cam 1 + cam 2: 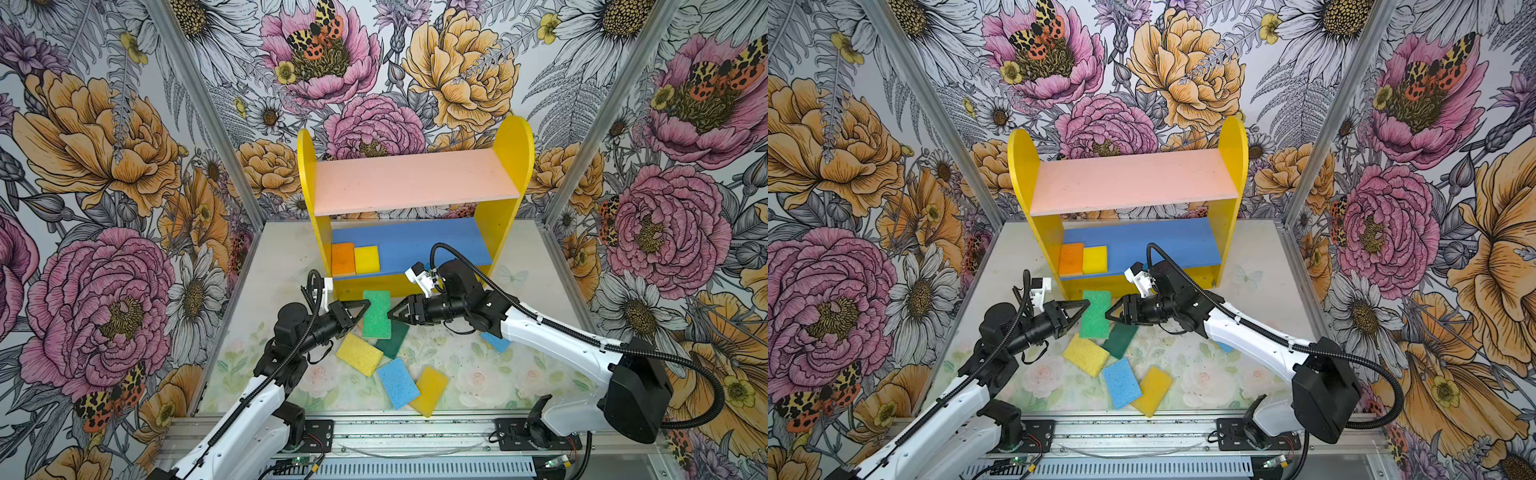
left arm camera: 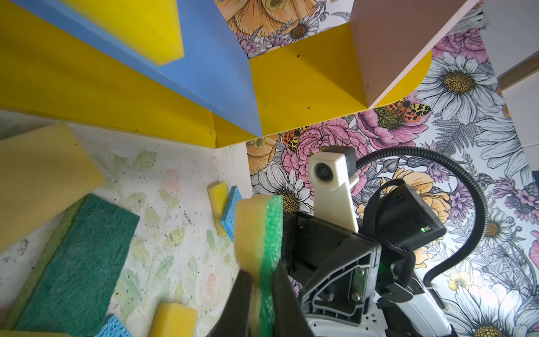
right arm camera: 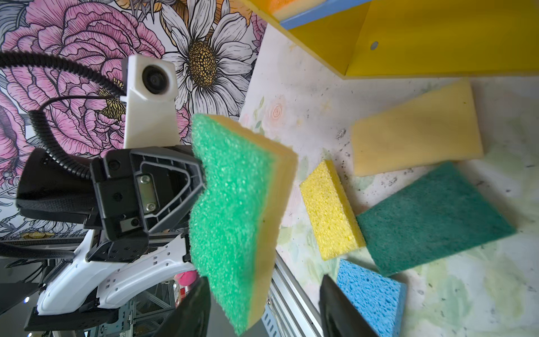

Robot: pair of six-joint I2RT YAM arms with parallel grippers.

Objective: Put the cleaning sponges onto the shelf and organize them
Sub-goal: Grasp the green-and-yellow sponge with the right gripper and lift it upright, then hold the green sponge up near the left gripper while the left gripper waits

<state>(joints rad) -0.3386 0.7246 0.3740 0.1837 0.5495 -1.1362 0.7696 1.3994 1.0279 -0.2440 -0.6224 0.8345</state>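
Pointing inward, left arm pinches green sponge; right arm's jaws parted.

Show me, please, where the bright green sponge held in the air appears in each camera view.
Top view: bright green sponge at centre.
Top view: centre, slightly left.
Left wrist: edge-on, clamped between the jaws.
Right wrist: broad green face, mid-picture.
Shared landmark: dark green sponge lying flat nearby.
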